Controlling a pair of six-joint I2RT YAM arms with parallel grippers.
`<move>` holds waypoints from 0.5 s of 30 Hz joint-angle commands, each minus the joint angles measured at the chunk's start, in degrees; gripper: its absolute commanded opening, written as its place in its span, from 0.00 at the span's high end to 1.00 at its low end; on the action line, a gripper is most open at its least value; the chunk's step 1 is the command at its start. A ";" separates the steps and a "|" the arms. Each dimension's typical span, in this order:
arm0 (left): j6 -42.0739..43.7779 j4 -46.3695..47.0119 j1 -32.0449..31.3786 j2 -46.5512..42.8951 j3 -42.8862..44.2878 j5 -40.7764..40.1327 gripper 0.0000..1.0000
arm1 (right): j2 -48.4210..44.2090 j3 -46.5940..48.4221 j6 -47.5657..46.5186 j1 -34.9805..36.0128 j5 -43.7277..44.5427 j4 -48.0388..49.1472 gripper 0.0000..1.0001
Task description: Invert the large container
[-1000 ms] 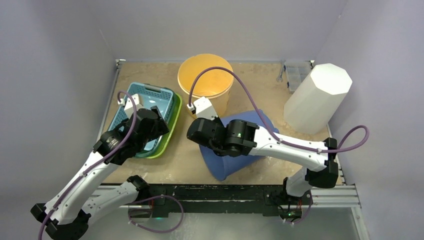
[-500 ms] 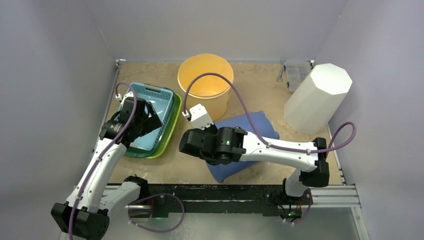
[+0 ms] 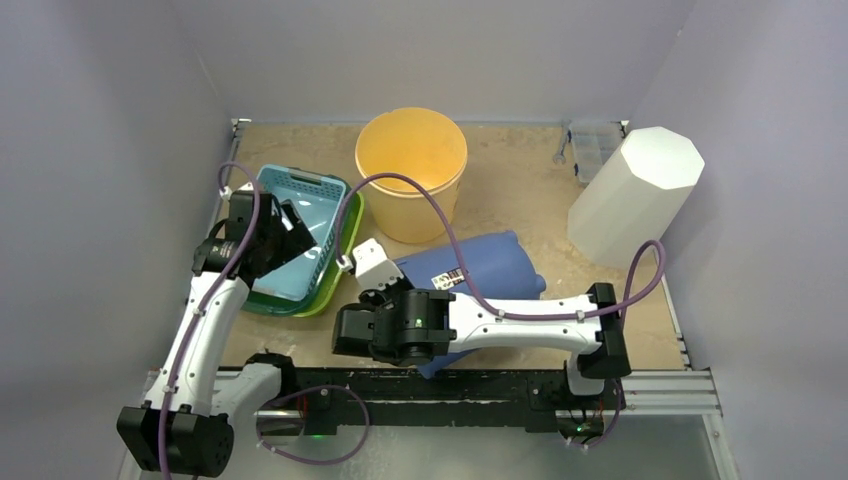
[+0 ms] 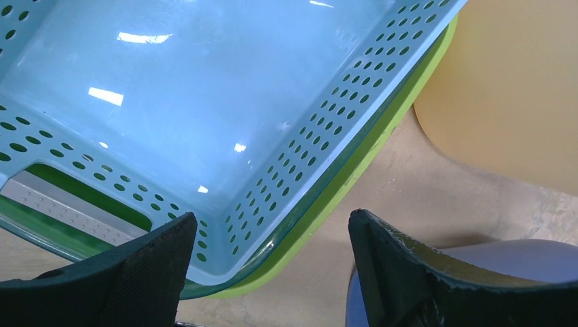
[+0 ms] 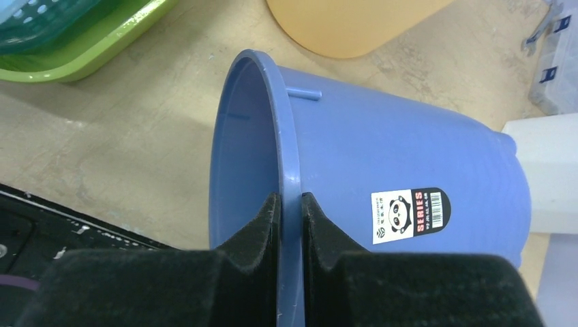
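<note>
The large container is a blue bucket lying on its side near the table's front edge, its mouth toward the arm bases and its panda label facing up. My right gripper is shut on the bucket's rim, one finger inside and one outside. In the top view the right wrist covers that rim. My left gripper stands open with nothing between its fingers. It hovers over the near corner of the pale blue basket, apart from the bucket.
The perforated blue basket sits nested in a green tray at the left. An orange bucket stands upright at the back middle. A white octagonal bin leans at the right wall, with a clear small box behind it.
My right arm has pulled the blue bucket toward the near edge and leftward, rolling its label up. The left arm has drawn back to the left over the basket, still open.
</note>
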 commanded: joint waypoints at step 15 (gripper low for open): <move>2.45 6.99 1.33 -2.02 -2.13 16.32 0.22 | -21.22 -19.32 -13.71 -15.52 -11.52 22.54 1.00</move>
